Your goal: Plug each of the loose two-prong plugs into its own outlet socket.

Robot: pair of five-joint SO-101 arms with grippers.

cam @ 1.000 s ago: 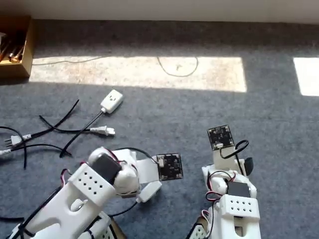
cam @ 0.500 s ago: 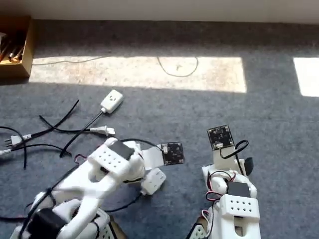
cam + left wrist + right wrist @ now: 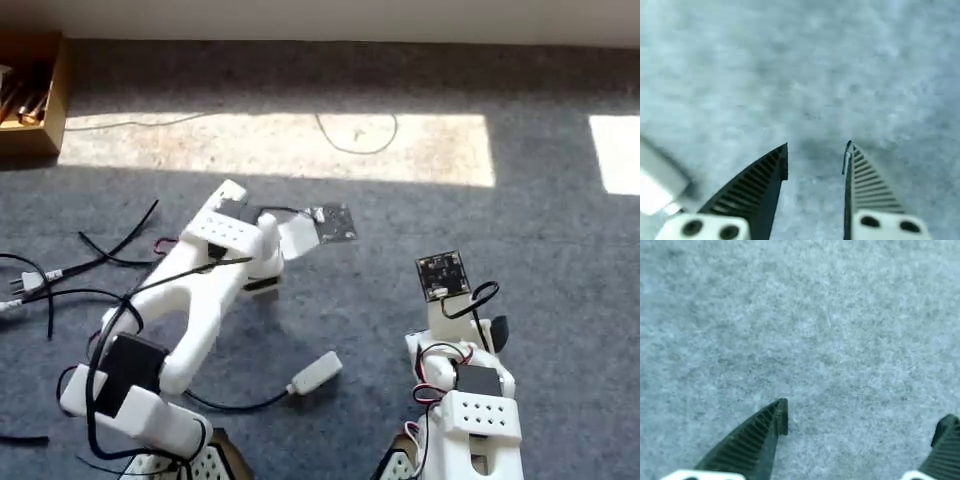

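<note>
High view: a wooden box (image 3: 40,95) sits at the far left corner of the grey carpet (image 3: 540,260); dark objects lie inside it toward its near wall, too small to name.

The left arm (image 3: 200,290) stretches out over the carpet, its wrist over a white outlet socket (image 3: 230,190) of which one corner pokes out past the arm; black leads (image 3: 110,250) run under the arm from the left. A two-prong plug (image 3: 30,281) lies at the left edge on one of those leads, well apart from the socket. A white block (image 3: 315,372) on a black lead lies alone on the carpet between the two arm bases; I cannot tell whether its face has slots. A thin cable (image 3: 355,135) loops across the sunlit patch farther off.

The left gripper (image 3: 816,147) hangs over bare carpet with its dark ribbed fingers (image 3: 765,185) parted and nothing between them; a pale blurred shape (image 3: 655,185) lies just beside one finger, too smeared to name.

The right arm (image 3: 465,400) sits folded near its base; the right gripper (image 3: 865,419) is spread wide above bare carpet, holding nothing.
</note>
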